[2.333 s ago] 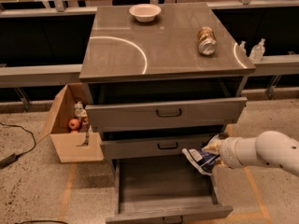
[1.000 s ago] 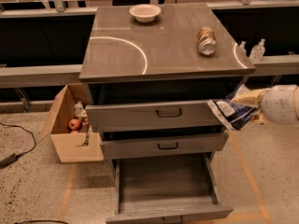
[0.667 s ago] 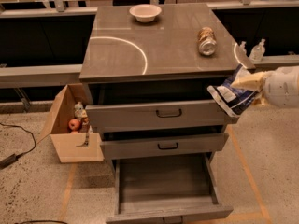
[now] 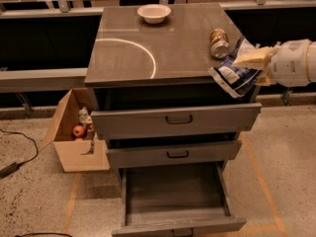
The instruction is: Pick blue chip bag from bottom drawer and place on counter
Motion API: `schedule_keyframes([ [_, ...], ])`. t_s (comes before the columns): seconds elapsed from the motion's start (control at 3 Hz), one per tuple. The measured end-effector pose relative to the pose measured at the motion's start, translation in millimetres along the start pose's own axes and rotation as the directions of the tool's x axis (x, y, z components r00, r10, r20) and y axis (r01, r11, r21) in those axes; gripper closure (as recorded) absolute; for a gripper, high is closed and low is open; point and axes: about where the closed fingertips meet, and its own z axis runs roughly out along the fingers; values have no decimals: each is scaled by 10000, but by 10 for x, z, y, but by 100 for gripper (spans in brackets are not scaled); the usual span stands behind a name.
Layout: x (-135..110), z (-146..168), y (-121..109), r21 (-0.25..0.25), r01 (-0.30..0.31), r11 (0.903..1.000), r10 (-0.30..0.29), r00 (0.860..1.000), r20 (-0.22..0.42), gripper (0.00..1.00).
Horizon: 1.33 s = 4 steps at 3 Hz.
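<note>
Gripper (image 4: 253, 59) at right edge of counter (image 4: 173, 48), blue chip bag (image 4: 232, 75) pinched in it, overhanging that edge. Can (image 4: 218, 43) just left of gripper, on counter; bowl (image 4: 154, 13) further left, behind. Bottom drawer (image 4: 175, 194) below-left, pulled out.

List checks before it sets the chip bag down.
1. Grasp: gripper at the right front corner of the counter, jaws shut on the blue chip bag: ok.
2. Bag fully over counter: its lower part hangs past the front edge: not ok.
3. Clearance from the can: close beside the bag: cannot tell.
4. Bare counter left of the can for placing: ok.
5. Bag out of the bottom drawer, which stands open: ok.
</note>
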Motion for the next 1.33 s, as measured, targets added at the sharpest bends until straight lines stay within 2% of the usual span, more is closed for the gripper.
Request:
schedule_keyframes([
  [0.33, 149, 303, -192, 548, 779, 9955, -773, 9969, -124, 100],
  [0.67, 346, 636, -313, 1007, 1237, 9872, -1214, 9922, -284, 100],
  [1.0, 441, 917, -494, 1509, 1832, 9714, -1825, 9830, -184, 100],
  [1.33, 495, 1188, -642, 1858, 2239, 9567, -2268, 9739, -54, 84],
])
